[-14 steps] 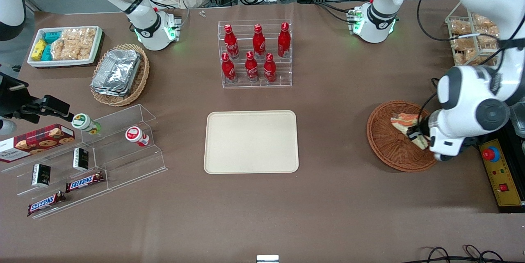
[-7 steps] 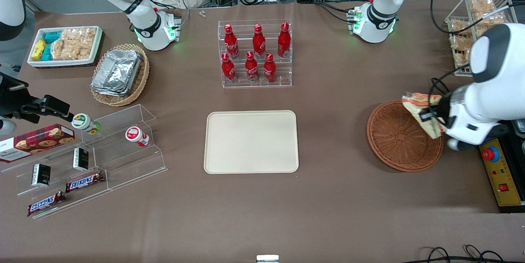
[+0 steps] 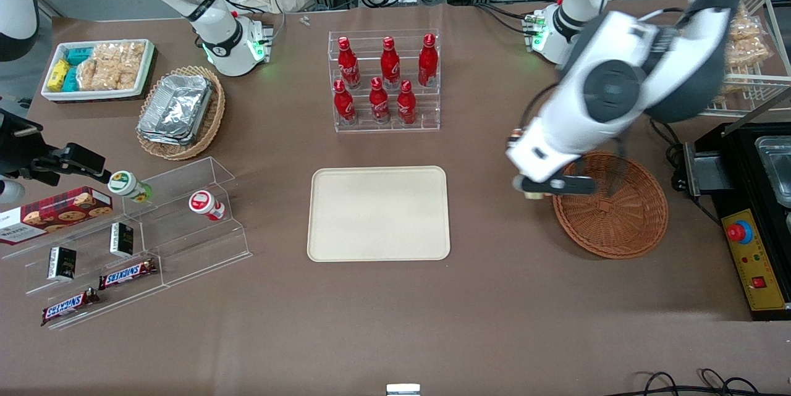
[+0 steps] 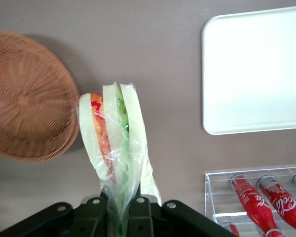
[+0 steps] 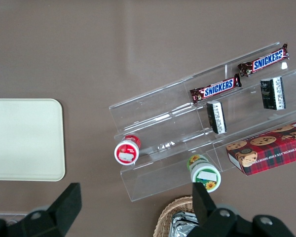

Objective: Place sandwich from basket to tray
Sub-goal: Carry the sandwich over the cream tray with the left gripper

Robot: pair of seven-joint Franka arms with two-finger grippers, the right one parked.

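Observation:
My left gripper [image 4: 121, 197] is shut on the sandwich [image 4: 111, 143], a plastic-wrapped wedge of pale bread with orange-red and green layers, held in the air above bare tabletop. In the front view the gripper [image 3: 536, 189] hangs between the basket [image 3: 618, 217] and the tray [image 3: 378, 213], just past the basket's rim, and the arm hides the sandwich. The round reddish-brown wicker basket [image 4: 24, 98] holds nothing. Nothing lies on the flat cream tray [image 4: 256, 69].
A clear rack of red cola bottles [image 3: 386, 81] stands farther from the front camera than the tray. Toward the parked arm's end are an acrylic snack shelf [image 3: 136, 229], a tan basket of foil containers [image 3: 180, 112] and a white snack bin [image 3: 99, 68]. A control box [image 3: 751, 260] sits beside the basket.
The gripper has lifted the sandwich out of the basket and swung it across the basket's rim toward the tray. The basket now holds nothing.

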